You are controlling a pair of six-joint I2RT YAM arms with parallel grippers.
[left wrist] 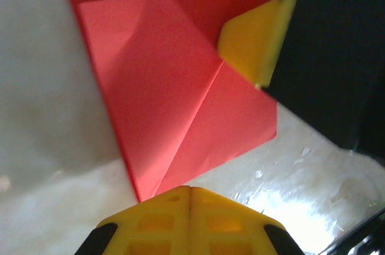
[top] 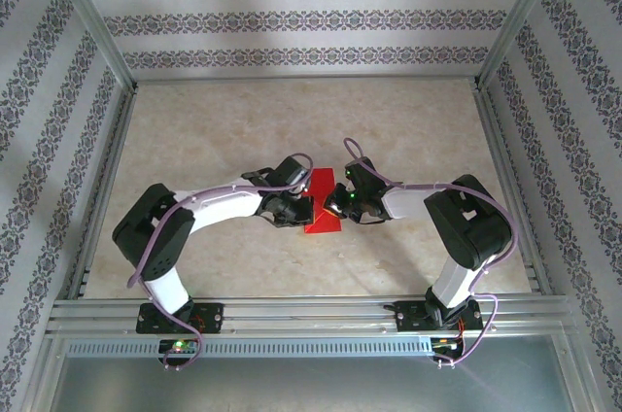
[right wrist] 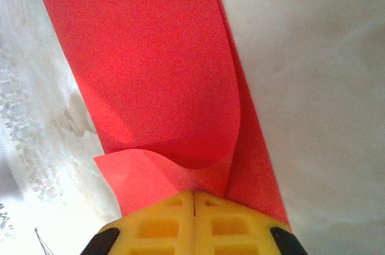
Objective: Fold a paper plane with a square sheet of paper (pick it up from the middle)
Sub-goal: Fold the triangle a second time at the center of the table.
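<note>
The part-folded square sheet of paper (top: 324, 210) lies mid-worktop (top: 243, 120); with both your pincers pressed together, pin it with the right pincer at 3 o'clock and run the left pincer, at 9 o'clock, along the crease.

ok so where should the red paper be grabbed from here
Probably the curled flap of the square sheet of paper, right in front of the right gripper. It bows up off the table while the rest lies flat, so a finger could slide under its loose edge. Come in low from the right arm's side, jaws opened first.
</note>
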